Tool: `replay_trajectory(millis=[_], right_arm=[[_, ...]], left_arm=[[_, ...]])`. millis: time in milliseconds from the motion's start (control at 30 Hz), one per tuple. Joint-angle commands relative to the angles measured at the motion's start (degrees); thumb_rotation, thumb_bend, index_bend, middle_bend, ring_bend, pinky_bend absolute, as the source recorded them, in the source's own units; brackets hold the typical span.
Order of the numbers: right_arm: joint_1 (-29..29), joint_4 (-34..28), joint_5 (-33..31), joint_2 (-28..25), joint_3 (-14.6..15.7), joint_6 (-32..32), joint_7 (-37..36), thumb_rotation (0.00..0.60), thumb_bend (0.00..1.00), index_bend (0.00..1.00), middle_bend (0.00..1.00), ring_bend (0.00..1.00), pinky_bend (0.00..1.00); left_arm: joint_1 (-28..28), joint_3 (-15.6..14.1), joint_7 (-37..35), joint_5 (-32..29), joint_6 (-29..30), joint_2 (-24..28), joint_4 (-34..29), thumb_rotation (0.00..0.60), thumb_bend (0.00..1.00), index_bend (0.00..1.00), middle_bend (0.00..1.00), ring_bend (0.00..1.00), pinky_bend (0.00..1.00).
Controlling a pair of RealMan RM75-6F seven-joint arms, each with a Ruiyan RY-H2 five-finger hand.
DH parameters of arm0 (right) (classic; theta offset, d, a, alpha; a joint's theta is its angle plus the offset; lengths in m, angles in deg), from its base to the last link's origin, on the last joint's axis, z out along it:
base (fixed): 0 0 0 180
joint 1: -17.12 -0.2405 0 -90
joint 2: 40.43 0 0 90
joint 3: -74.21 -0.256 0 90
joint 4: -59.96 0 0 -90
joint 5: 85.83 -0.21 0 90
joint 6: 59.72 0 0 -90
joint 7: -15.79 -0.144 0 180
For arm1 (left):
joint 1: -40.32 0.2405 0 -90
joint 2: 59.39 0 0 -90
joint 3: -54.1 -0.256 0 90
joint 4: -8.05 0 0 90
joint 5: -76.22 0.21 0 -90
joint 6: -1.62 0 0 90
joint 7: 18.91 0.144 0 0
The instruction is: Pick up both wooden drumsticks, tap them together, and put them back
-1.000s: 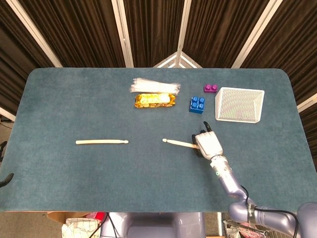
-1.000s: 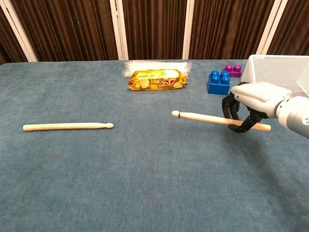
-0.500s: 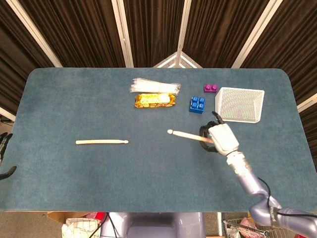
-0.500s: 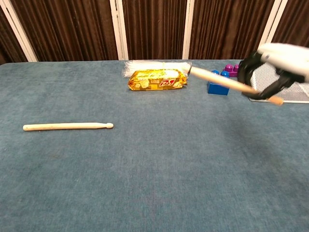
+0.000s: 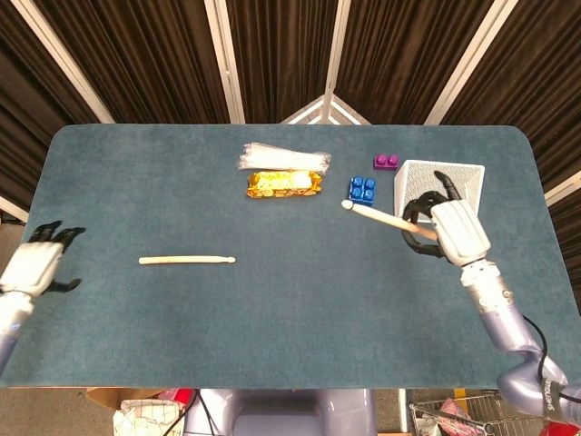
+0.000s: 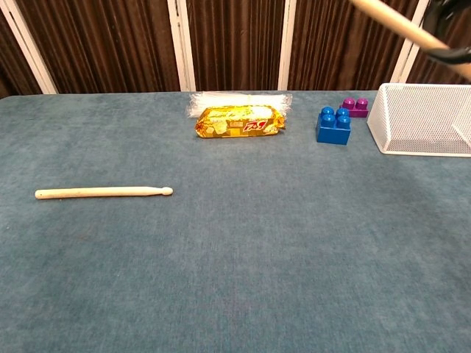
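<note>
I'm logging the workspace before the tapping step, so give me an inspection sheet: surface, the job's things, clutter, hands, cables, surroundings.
Surface: blue-green table cover, flat, no spills seen.
Job's things: one wooden drumstick lies on the table's left side; the other drumstick is lifted off the table.
Clutter: gold snack pack, clear plastic packet behind it, blue block, purple block, white mesh basket.
Hands: right hand grips the lifted drumstick; left hand at the table's left edge, fingers apart, holding nothing.
Cables: nothing seen on the table.
Surroundings: dark curtains with white posts behind the table.
</note>
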Motion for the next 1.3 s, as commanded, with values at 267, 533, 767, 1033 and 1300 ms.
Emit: replay_trajectory(millis=[267, 533, 767, 1033, 1300], right_arm=[[1.61, -1.78, -0.51, -3.4, -1.23, 1.72, -3.18, 0.6, 0.46, 0.66, 0.6, 0.37, 0.0], [1.53, -1.31, -1.66, -4.59, -2.08, 1.07, -3.94, 0.6, 0.46, 0.66, 0.6, 0.37, 0.0], [1.87, -1.96, -2.71, -5.08, -2.41, 1.05, -3.64, 0.6, 0.46, 0.66, 0.6, 0.37, 0.0], [2.37, -2.36, -2.98, -5.3, -2.32, 1.37, -3.18, 0.6, 0.46, 0.67, 0.6, 0.37, 0.0], [2.57, -2.34, -3.3, -5.02, -2.51, 1.66, -2.81, 0.6, 0.46, 0.67, 0.6, 0.37, 0.0]], left_arm=[[-5.93, 3.15, -0.41, -8.49, -5.98, -8.42, 3.37, 0.6, 0.33, 0.27, 0.26, 0.0, 0.0], [-8.86, 3.78, 1.5, -12.53, -5.94, -15.5, 7.43, 0.6, 0.35, 0.34, 0.32, 0.0, 0.0], [-10.94, 3.16, 7.71, -15.7, -5.1, -18.94, 8.68, 0.6, 0.35, 0.36, 0.35, 0.0, 0.0], [-12.28, 2.28, 13.78, -18.19, -2.97, -22.21, 8.97, 0.6, 0.36, 0.37, 0.38, 0.02, 0.0], [-12.88, 1.29, 17.27, -18.24, -0.66, -23.76, 7.38, 0.6, 0.47, 0.4, 0.42, 0.03, 0.0]])
